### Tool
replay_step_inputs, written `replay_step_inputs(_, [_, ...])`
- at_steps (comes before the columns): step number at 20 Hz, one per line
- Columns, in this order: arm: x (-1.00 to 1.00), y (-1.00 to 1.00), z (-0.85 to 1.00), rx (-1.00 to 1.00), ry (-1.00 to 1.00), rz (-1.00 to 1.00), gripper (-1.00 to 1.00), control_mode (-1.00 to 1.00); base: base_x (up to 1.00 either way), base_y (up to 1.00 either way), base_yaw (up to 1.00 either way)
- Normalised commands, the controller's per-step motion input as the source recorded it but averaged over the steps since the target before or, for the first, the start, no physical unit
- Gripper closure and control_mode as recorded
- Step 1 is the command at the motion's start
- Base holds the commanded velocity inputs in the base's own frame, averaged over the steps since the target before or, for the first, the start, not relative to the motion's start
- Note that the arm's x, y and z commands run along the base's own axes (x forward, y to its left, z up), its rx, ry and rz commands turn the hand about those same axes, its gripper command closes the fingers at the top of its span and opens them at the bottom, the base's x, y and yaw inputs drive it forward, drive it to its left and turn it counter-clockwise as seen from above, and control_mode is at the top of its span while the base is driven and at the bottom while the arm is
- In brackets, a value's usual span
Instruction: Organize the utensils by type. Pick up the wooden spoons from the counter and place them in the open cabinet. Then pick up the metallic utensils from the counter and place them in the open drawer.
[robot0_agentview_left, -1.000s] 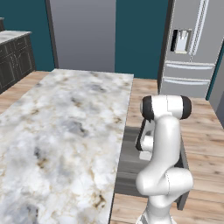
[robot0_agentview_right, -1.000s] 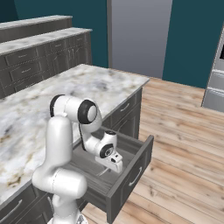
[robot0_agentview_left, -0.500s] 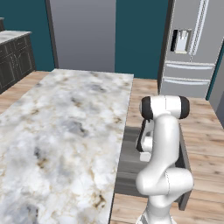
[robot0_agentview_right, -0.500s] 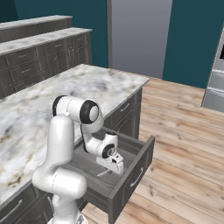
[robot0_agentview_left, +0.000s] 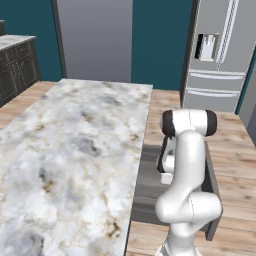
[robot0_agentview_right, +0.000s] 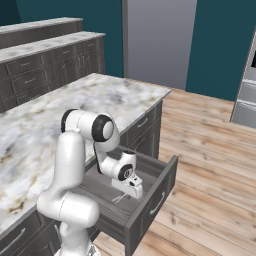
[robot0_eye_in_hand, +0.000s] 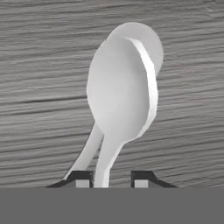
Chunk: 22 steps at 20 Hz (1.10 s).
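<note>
Closest thing in the hand view is the gripper, and its two dark fingertips sit slightly apart with the slim handle of a silver spoon running down between them. Whether the tips are pinching that handle or just sitting either side of it, I honestly can't tell, since the lower handle gets cut off right at the tips. The spoon's bowl is big and pale and tilted, one rim edge catching light. There's a second rounded pale shape peeking out behind it with its own thin stem. It could be a shadow or another metal utensil, too washed out to call. Under it all is grey wood grain, the floor of the open drawer.

From the right base view the drawer is pulled out from under the counter, and the arm folds down into it, so the gripper is low over the drawer floor. A thin silvery sliver lies just beside it there, too small to read properly.

In the left base view the arm's white body blocks most of the drawer, and the hand itself is partly hidden behind it. The marble top stretches away to the left. Farther back there's a steel fridge and a teal wall.
</note>
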Motion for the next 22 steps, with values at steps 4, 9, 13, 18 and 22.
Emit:
replay_step_inputs(4, [-0.15, -0.13, 0.0, 0.0, 0.0, 0.0, -1.0, -1.0, 0.0, 0.0, 0.0])
replay_step_inputs(9, [-0.19, -0.06, 0.11, 0.0, 0.0, 0.0, -1.0, -1.0, 0.0, 0.0, 0.0])
replay_step_inputs(13, [-0.15, 0.0, 0.32, 0.0, 0.0, 0.0, -1.0, -1.0, 0.0, 0.0, 0.0])
replay_step_inputs(18, [-0.07, 0.0, 0.42, 0.0, 0.0, 0.0, -1.0, -1.0, 0.0, 0.0, 0.0])
replay_step_inputs(22, [-0.04, 0.0, 0.48, 0.0, 0.0, 0.0, -1.0, -1.0, 0.0, 0.0, 0.0])
